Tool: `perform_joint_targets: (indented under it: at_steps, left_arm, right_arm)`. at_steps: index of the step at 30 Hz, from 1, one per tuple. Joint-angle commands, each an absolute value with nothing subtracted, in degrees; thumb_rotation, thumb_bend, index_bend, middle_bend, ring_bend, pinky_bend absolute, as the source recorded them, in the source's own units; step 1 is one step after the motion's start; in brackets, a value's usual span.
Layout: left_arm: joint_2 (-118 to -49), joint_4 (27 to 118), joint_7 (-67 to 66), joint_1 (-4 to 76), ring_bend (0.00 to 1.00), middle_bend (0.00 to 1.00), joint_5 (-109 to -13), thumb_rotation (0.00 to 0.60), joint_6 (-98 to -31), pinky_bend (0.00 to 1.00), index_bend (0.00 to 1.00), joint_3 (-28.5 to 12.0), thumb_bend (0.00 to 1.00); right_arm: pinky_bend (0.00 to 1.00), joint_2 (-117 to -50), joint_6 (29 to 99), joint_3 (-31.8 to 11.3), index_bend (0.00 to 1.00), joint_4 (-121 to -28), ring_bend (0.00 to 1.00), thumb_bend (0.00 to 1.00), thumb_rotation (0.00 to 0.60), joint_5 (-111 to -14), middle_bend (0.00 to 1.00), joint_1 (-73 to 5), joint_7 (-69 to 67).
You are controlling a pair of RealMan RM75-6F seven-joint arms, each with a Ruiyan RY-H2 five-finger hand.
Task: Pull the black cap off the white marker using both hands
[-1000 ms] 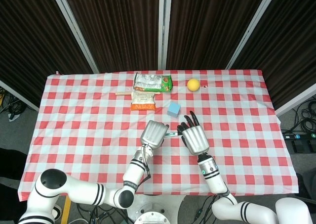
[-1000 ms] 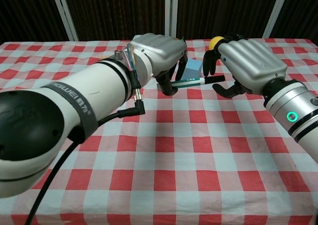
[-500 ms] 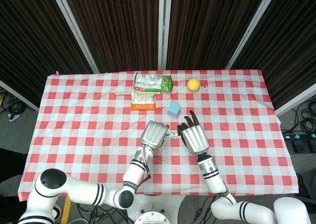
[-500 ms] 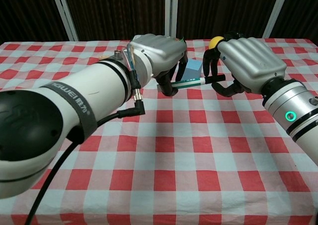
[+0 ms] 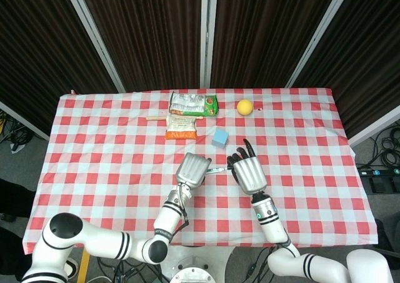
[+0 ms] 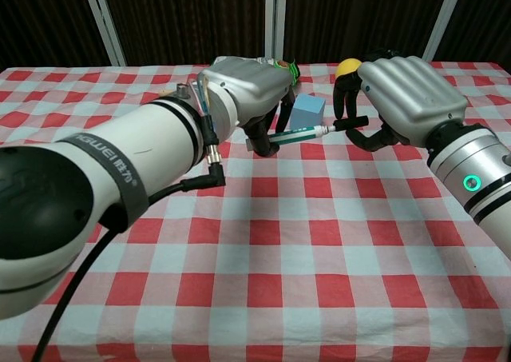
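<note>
The white marker [image 6: 297,135] with a green label is held above the checked table, gripped at its left end by my left hand [image 6: 243,90]. Its tip points right. The black cap [image 6: 351,123] is still over that tip, pinched by my right hand [image 6: 407,98]. In the head view the left hand [image 5: 194,169] and the right hand [image 5: 250,173] face each other near the table's middle, and only a thin stretch of the marker [image 5: 217,169] shows between them.
A blue cube [image 5: 219,137] lies just behind the hands. Further back are a yellow ball [image 5: 244,107], a green snack packet [image 5: 194,103], an orange packet [image 5: 182,127] and a wooden stick [image 5: 157,117]. The red-and-white cloth covers the table [image 5: 94,170].
The hands have drawn apart: the right hand went right with the black cap, the left hand shifted left with the marker. The cap is still over the marker's tip.
</note>
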State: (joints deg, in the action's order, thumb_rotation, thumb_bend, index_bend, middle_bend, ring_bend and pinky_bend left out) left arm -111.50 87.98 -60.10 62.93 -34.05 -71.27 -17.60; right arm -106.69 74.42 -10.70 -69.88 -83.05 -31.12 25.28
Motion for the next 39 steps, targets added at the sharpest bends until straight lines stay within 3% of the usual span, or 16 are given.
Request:
perform_joint_targets:
  at_steps: [1, 15, 17, 20, 23, 28, 30, 33, 34, 36, 39]
  left_arm:
    - [-111.1, 87.6, -59.6, 62.2, 0.97, 0.6, -34.6, 0.6, -71.5, 0.91, 0.56, -16.6, 0.41]
    - [-110.9, 79.2, -55.4, 55.5, 0.97, 0.58, -37.3, 0.6, -68.2, 0.9, 0.54, -7.2, 0.39]
    - [-110.6, 79.0, -54.4, 54.7, 0.96, 0.54, -37.3, 0.6, -67.3, 0.9, 0.47, -7.1, 0.32]
    - [-109.9, 78.8, -52.0, 53.6, 0.96, 0.48, -39.2, 0.6, -66.9, 0.9, 0.35, -7.2, 0.24]
    - [-109.4, 78.9, -49.9, 52.6, 0.94, 0.44, -41.8, 0.6, -67.9, 0.89, 0.31, -7.5, 0.2]
    - [-107.3, 82.0, -47.6, 50.5, 0.9, 0.43, -45.1, 0.6, -70.8, 0.86, 0.31, -8.1, 0.17]
    - [-106.2, 83.9, -46.3, 48.8, 0.83, 0.42, -47.1, 0.6, -73.7, 0.83, 0.31, -8.0, 0.15]
    - [-104.0, 86.2, -42.6, 45.1, 0.56, 0.36, -50.8, 0.6, -78.0, 0.69, 0.3, -6.7, 0.13]
    - [-103.2, 86.5, -41.4, 43.9, 0.52, 0.35, -52.0, 0.6, -79.2, 0.66, 0.3, -6.0, 0.12]
    - [-101.3, 86.8, -38.3, 41.0, 0.33, 0.27, -55.4, 0.6, -81.7, 0.49, 0.27, -3.7, 0.1]
    - [-98.9, 85.1, -31.7, 36.8, 0.15, 0.17, -63.3, 0.6, -85.9, 0.26, 0.23, 0.4, 0.09]
  right_arm:
    - [0.11, -106.3, 74.7, -10.5, 0.72, -69.1, 0.28, 0.28, 0.6, -82.7, 0.63, -30.6, 24.3]
    - [0.11, -107.7, 71.8, -7.5, 0.7, -60.9, 0.27, 0.26, 0.6, -80.4, 0.61, -27.6, 16.6]
    - [0.1, -107.6, 70.8, -7.3, 0.64, -60.7, 0.26, 0.21, 0.6, -80.3, 0.56, -27.8, 16.3]
    - [0.04, -106.9, 69.0, -7.1, 0.45, -61.7, 0.15, 0.1, 0.6, -79.7, 0.38, -28.0, 16.6]
    - [0.0, -106.2, 69.0, -7.1, 0.3, -63.0, 0.04, 0.06, 0.6, -79.8, 0.24, -27.9, 16.4]
    - [0.0, -104.3, 70.9, -6.9, 0.27, -66.1, 0.0, 0.05, 0.6, -80.3, 0.18, -26.7, 15.9]
    - [0.0, -103.0, 72.9, -6.3, 0.27, -67.8, 0.0, 0.05, 0.6, -81.1, 0.19, -25.5, 15.4]
    - [0.0, -100.8, 76.4, -5.1, 0.27, -70.3, 0.0, 0.05, 0.6, -82.4, 0.2, -23.0, 13.9]
    - [0.0, -100.1, 77.6, -4.7, 0.27, -70.9, 0.0, 0.05, 0.6, -82.9, 0.2, -22.1, 13.3]
    - [0.0, -98.3, 80.3, -3.3, 0.27, -71.7, 0.0, 0.05, 0.6, -84.0, 0.2, -20.0, 12.7]
    - [0.0, -95.6, 83.8, -0.4, 0.25, -71.9, 0.0, 0.05, 0.6, -85.8, 0.18, -16.6, 12.2]
